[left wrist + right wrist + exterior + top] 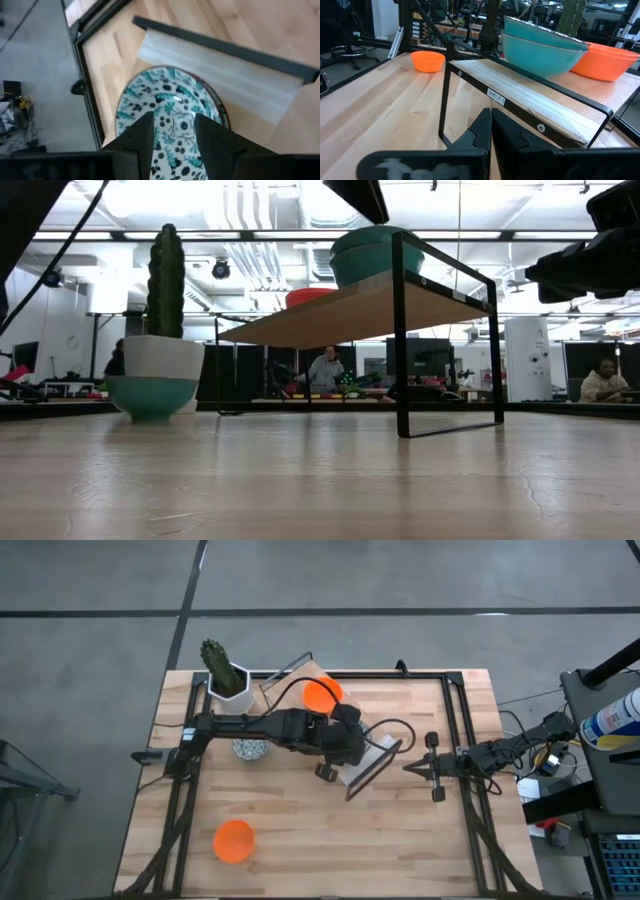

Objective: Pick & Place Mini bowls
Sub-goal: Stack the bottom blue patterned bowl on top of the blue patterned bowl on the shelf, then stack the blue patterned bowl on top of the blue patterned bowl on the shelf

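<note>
A low wooden shelf [378, 752] in a black frame stands mid-table. On it sit two stacked floral bowls with teal outsides [545, 45] and an orange bowl [322, 695]. My left gripper [173, 120] is open right above the top floral bowl [170, 95], with the bowl's inside showing between its fingers. Another floral bowl [250, 750] rests on the table beside the left arm. Another orange bowl [235, 840] rests near the front left. My right gripper [420, 768] is shut and empty, just right of the shelf. My left gripper points down over the inside of the top floral bowl [177, 112]. I cannot tell whether its fingertips touch the bowl.
A white hexagonal pot with a cactus [225, 680] stands at the far left corner. A black frame [460, 720] borders the tabletop. Bare wood lies at the front middle and front right. People sit in the room beyond the table [325, 370].
</note>
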Robot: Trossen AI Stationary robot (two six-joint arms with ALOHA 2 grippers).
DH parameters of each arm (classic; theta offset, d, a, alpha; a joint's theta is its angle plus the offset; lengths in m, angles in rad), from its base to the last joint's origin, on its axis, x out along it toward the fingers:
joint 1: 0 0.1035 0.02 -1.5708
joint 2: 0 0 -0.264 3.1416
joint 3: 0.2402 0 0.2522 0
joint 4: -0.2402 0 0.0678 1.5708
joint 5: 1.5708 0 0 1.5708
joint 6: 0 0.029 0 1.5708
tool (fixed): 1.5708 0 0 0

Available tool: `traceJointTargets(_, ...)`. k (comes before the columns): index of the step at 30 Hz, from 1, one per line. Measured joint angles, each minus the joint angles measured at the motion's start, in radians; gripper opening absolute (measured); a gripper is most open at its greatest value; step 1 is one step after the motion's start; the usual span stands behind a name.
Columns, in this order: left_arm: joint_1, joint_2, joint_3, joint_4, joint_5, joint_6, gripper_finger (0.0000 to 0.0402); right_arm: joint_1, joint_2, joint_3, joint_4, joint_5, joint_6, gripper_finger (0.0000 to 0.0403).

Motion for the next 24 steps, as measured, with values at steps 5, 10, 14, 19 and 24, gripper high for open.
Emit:
traceJointTargets(5,-0.001,0.0,-0.047,0.002,0.01,0.0,0.0137,0.0,0.0,0.0,0.0,0.0,0.002,0.0008)
traceJointTargets(10,-0.001,0.0,-0.059,0.005,-0.011,0.0,0.0137,0.0,0.0,0.0,0.0,0.0,0.005,0.0008)
traceJointTargets(14,0.0,0.0,-0.04,0.013,-0.023,0.0,0.0137,0.0,0.0,0.0,0.0,0.0,-0.001,0.0008)
traceJointTargets(19,0.0,-0.001,-0.043,0.041,-0.015,-0.008,0.0137,0.0,0.0,0.0,0.0,0.0,-0.002,0.0008)
traceJointTargets(24,-0.001,-0.001,-0.051,0.039,-0.025,0.001,0.0137,0.0,0.0,0.0,0.0,0.0,-0.001,0.0008)
